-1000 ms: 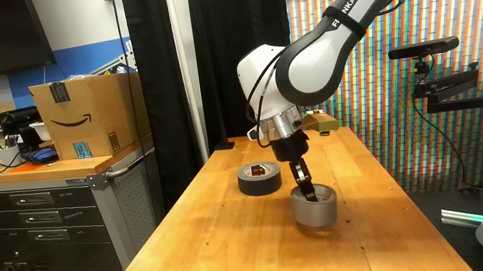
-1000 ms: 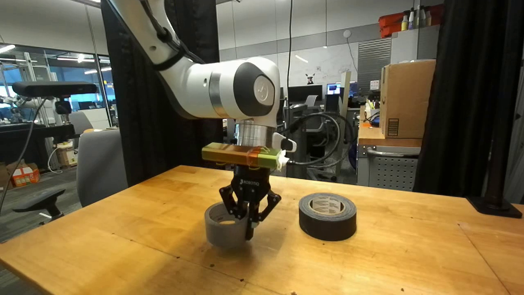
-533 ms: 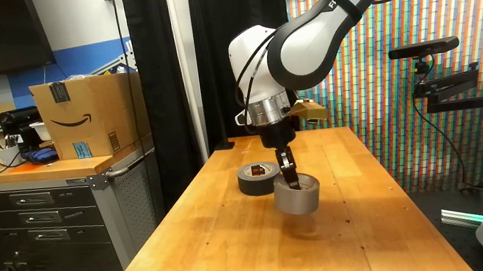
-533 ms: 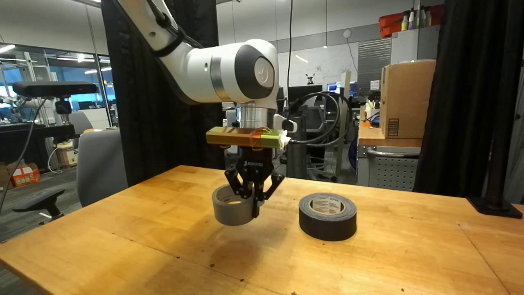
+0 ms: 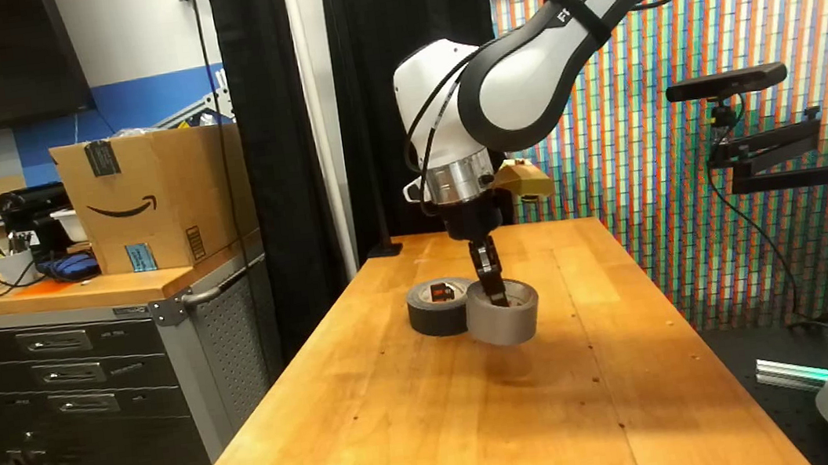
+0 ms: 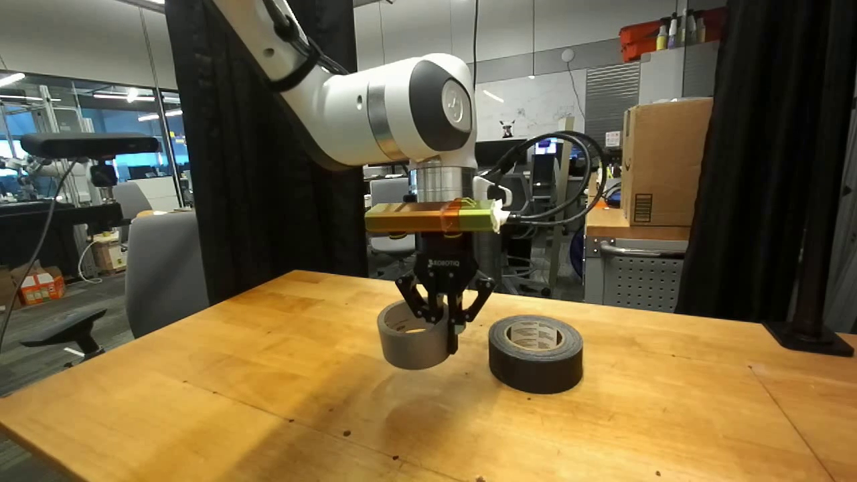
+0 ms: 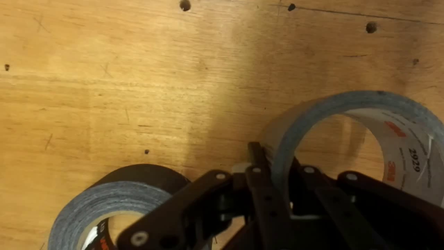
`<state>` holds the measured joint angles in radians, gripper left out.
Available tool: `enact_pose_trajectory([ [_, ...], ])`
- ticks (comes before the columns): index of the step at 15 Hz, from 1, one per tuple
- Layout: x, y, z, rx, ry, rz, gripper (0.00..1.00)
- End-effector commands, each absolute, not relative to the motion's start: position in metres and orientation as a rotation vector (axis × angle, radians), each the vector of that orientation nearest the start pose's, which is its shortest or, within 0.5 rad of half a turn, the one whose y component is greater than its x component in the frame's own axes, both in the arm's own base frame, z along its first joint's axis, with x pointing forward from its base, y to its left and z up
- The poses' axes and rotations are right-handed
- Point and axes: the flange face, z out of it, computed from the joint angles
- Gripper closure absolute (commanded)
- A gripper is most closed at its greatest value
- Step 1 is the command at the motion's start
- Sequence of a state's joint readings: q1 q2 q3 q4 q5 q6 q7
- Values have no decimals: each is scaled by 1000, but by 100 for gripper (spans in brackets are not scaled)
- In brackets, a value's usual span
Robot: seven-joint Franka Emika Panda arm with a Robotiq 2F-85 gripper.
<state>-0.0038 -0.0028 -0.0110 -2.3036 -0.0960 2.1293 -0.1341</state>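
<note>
One gray roll [image 6: 410, 349] is off the table [image 6: 221, 388], its side pinched in the pincer [image 6: 444, 328]: picked up, not yet put down. A black roll [image 6: 535, 369] sits lower, near the pincer.

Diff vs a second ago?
The gripper has carried the gray tape roll higher and across, toward the black tape roll; nothing newly grasped or released. Unchanged: its grip on the gray tape roll's wall, and the black tape roll's spot on the table.
</note>
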Motion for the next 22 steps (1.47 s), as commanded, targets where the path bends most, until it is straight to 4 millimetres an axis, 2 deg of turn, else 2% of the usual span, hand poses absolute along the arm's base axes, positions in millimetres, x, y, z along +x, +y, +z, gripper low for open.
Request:
enact_pose_trajectory([
  [1, 500, -14, 352, -3214, -283, 219, 94],
  [7, 509, -16, 370, -3238, -325, 109, 94],
  [14, 521, -27, 372, -3278, -379, 12, 92],
  [18, 523, -37, 377, -3276, -349, 63, 92],
  [20, 524, -43, 388, -3281, -316, 107, 92],
  [22, 528, -44, 406, -3267, -288, 188, 92],
])
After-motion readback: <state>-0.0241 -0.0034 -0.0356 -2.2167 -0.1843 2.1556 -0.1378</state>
